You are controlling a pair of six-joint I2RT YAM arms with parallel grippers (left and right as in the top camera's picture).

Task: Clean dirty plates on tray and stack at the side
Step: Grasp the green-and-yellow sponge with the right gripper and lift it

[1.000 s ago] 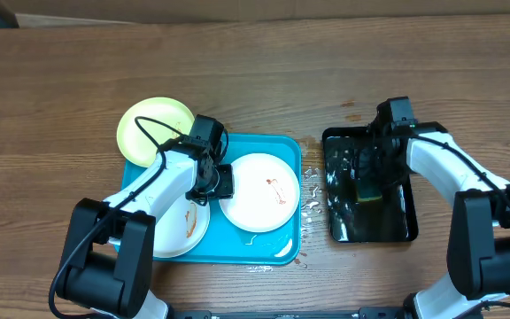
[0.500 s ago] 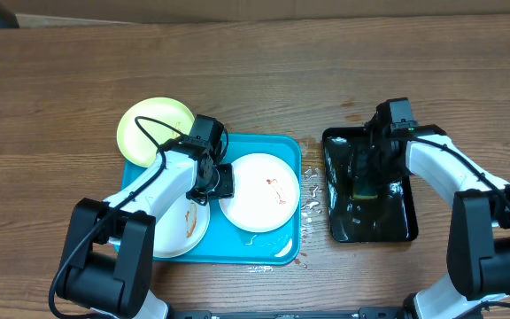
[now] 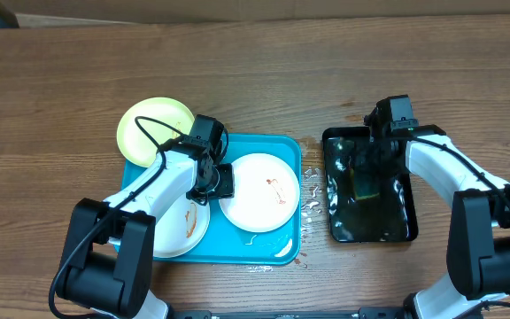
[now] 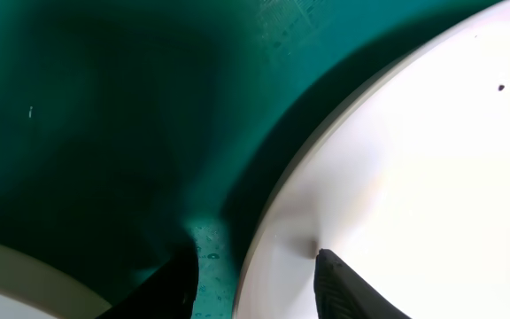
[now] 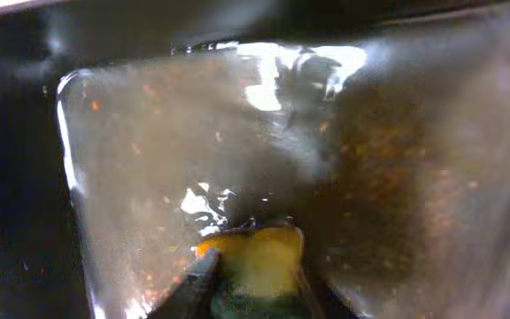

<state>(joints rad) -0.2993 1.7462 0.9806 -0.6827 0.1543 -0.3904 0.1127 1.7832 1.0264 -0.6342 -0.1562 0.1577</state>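
The turquoise tray (image 3: 283, 149) holds two white plates. The middle white plate (image 3: 257, 192) has a red-brown smear. The other white plate (image 3: 181, 232) lies at the tray's front left, also smeared. The pale yellow-green plate (image 3: 153, 124) lies at the tray's back left corner, mostly on the table. My left gripper (image 3: 220, 182) straddles the middle plate's left rim (image 4: 282, 257), one finger on top, one beside it (image 4: 255, 288). My right gripper (image 3: 367, 170) is shut on a yellow-green sponge (image 5: 259, 257) dipped in the wet black tray (image 3: 398, 226).
Water drops (image 3: 311, 190) lie on the wooden table between the two trays. The black tray holds murky water with specks (image 5: 388, 151). A cardboard edge (image 3: 237, 7) runs along the table's back.
My right gripper has shifted the sponge slightly toward the back of the black tray. The left arm and the plates have not moved.
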